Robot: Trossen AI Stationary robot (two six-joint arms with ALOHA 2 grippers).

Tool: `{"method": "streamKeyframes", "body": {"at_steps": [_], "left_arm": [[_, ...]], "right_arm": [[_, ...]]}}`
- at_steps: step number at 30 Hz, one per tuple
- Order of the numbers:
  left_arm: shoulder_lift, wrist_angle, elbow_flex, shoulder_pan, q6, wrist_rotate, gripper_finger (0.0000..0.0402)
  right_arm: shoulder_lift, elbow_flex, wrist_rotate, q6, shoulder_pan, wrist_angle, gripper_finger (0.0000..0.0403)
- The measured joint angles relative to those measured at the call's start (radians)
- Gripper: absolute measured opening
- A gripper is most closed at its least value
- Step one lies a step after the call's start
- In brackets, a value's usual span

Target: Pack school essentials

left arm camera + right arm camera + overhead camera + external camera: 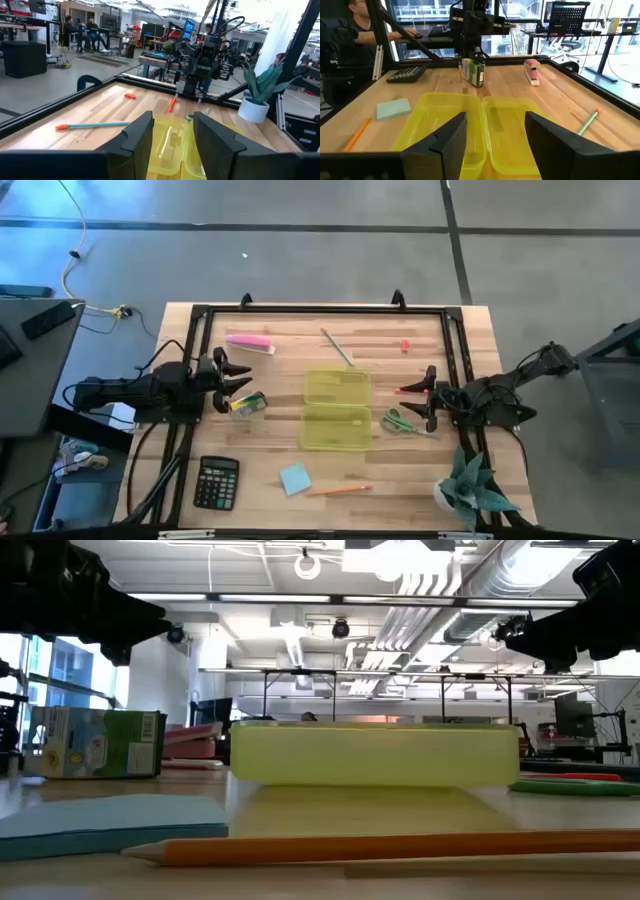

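Right now the small yellow-green crayon box sits on the wooden table just in front of the left gripper, whose two dark fingers stand apart with nothing between them. Across the table the right gripper hangs about half open and empty too, right beside the green-handled scissors. Between the two arms lies one translucent yellow-green plastic case, opened flat. One light-blue square note pad and one orange pencil lie near the front edge; one thin greenish pencil and one tiny red piece lie toward the far side. One pink stapler, one black calculator and one potted plant are there as well.
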Motion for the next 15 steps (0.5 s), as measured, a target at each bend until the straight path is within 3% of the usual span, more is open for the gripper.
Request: {"method": "streamKeyframes", "body": {"at_steps": [12, 15], "left_arm": [[0.0, 0.0, 0.0, 0.0, 0.0, 0.0, 0.0131], [0.0, 0.0, 0.0, 0.0, -0.001, 0.0, 0.0131]], "right_arm": [[0.0, 0.0, 0.017, 0.018, 0.0, 0.166, 0.0192], [0.0, 0.033, 0.042, 0.019, 0.0, 0.116, 0.0192]]}}
